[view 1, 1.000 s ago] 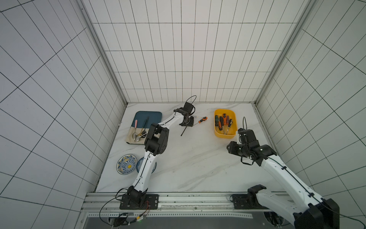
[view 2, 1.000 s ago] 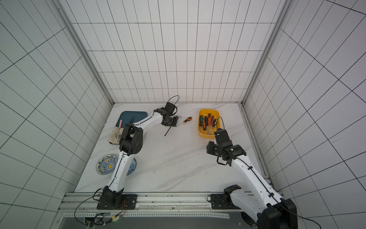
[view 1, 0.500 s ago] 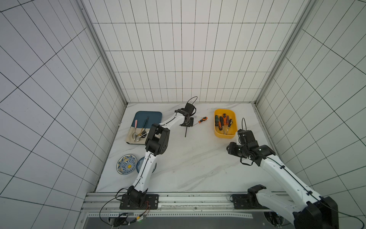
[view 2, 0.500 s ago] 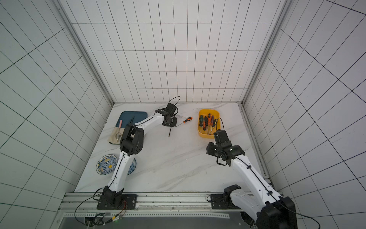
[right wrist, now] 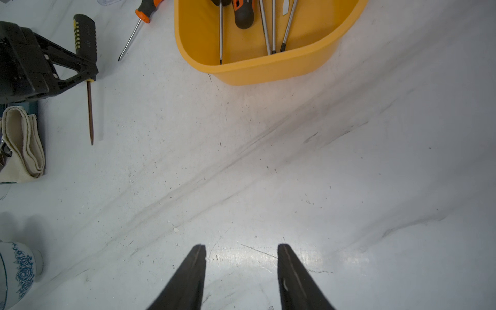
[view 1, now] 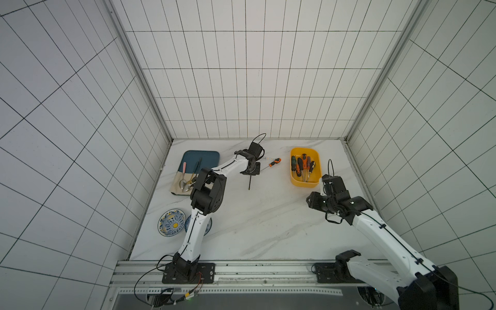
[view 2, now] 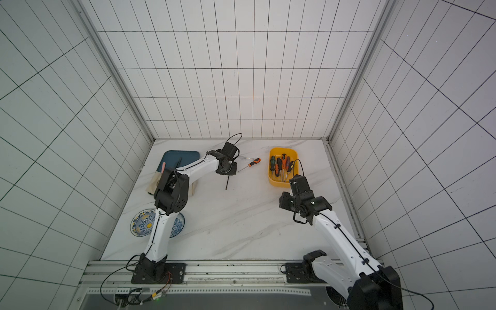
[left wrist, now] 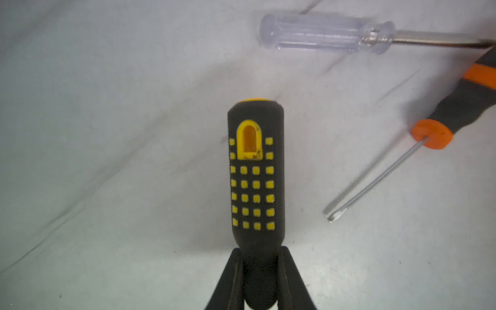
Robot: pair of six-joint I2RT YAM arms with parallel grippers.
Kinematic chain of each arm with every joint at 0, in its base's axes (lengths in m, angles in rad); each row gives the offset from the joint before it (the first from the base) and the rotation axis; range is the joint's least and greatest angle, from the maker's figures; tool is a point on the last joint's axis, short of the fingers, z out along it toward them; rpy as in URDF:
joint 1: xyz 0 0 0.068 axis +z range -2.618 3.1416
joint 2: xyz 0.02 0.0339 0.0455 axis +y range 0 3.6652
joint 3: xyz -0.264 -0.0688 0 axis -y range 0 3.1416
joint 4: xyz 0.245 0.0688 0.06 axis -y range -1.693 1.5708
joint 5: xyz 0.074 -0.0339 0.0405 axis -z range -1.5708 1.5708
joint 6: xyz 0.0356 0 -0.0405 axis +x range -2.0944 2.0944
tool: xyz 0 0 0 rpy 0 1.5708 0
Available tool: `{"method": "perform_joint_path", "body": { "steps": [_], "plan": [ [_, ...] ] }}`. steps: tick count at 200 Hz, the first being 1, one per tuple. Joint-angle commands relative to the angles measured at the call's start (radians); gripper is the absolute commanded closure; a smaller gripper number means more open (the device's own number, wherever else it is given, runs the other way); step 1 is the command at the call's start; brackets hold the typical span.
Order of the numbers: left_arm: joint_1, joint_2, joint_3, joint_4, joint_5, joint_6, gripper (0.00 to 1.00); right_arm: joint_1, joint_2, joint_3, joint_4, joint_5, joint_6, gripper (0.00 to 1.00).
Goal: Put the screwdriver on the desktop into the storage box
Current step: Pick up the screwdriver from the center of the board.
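My left gripper (left wrist: 259,251) is shut on the narrow neck of a black screwdriver with yellow studs (left wrist: 253,174). Its dark shaft (view 1: 249,183) points toward the table's front, low over the white desktop (view 1: 268,228). An orange-and-black screwdriver (view 1: 274,162) and a clear-handled one (left wrist: 322,35) lie on the desktop just beyond it. The yellow storage box (view 1: 306,183) at the back right holds several screwdrivers. My right gripper (right wrist: 241,248) is open over bare desktop in front of the storage box (right wrist: 257,71), holding nothing.
A dark blue tray (view 1: 204,157) with spoons and a folded cloth (right wrist: 24,139) sits at the back left. Two patterned dishes (view 1: 171,222) lie near the left arm's base. One of them, a blue-patterned bowl (right wrist: 16,268), stands left of the right gripper.
My left gripper has closed on the black-and-yellow screwdriver, and its shaft has swung from slanted to pointing straight at the table's front. The right arm has barely moved.
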Motion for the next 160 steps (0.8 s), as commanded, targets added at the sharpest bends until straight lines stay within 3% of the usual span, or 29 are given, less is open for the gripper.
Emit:
{"method": "perform_joint_path", "body": {
  "steps": [1, 75, 160],
  "plan": [
    [-0.006, -0.126, -0.03, 0.042, 0.042, -0.047, 1.0, 0.009, 0.018, 0.024, 0.041, -0.034, 0.006, 0.5],
    [-0.029, -0.47, -0.395, 0.243, 0.32, -0.186, 1.0, 0.009, 0.153, 0.158, 0.219, -0.268, 0.029, 0.47],
    [-0.102, -0.774, -0.739, 0.524, 0.505, -0.273, 1.0, 0.01, 0.279, 0.216, 0.529, -0.584, 0.152, 0.45]
  ]
}}
